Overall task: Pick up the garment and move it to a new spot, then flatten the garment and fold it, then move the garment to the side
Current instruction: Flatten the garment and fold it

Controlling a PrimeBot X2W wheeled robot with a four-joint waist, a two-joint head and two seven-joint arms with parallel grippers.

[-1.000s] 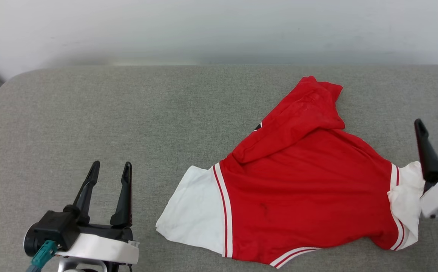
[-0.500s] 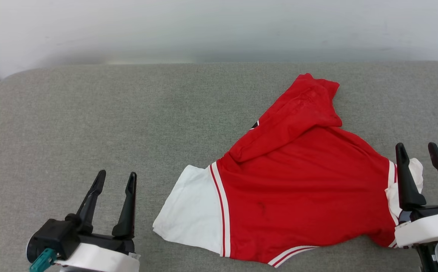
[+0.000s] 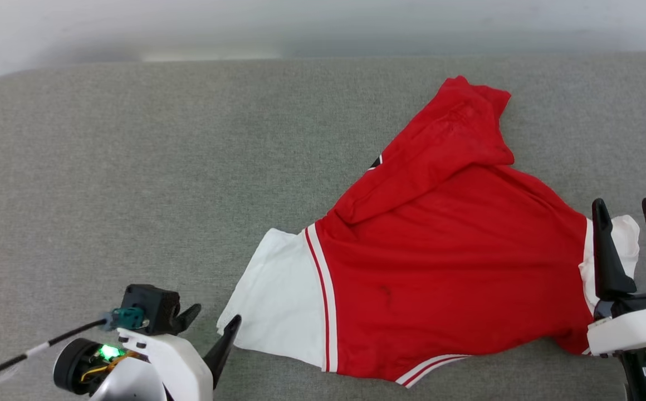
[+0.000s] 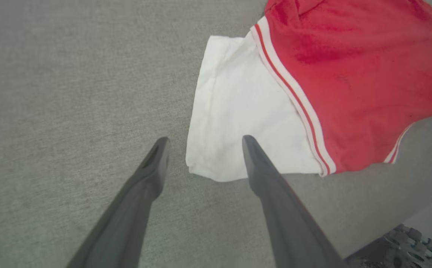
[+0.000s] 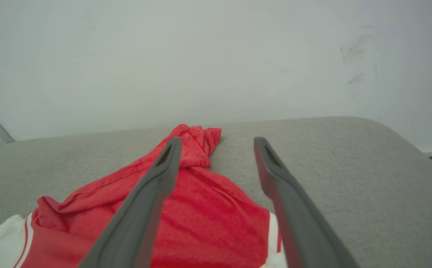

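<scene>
The left gripper (image 3: 215,315) sits just left of the garment (image 3: 445,250), at its near-left corner. Its two dark fingers are spread wide with nothing between them. A black cable (image 3: 22,352) trails off from that wrist, further left of the garment. In the left wrist view the fingers straddle the corner of the garment's white left sleeve (image 4: 234,123). Whether either tip touches the cloth is hard to tell from that angle.

The garment lies crumpled on a grey cushion (image 3: 133,167). Its plain red side faces up, and red-and-white striped trim (image 3: 323,301) runs where the left sleeve meets the body. A long fold of red cloth lies across its far part, with a sliver of black print (image 3: 376,162) peeking from under the fold's left edge.

The right gripper (image 3: 624,204) stands at the garment's right edge, over the bunched white right sleeve (image 3: 628,239). Its fingers are parted and hold nothing. In the right wrist view they point over the garment toward the pale wall (image 5: 201,56) behind it.
</scene>
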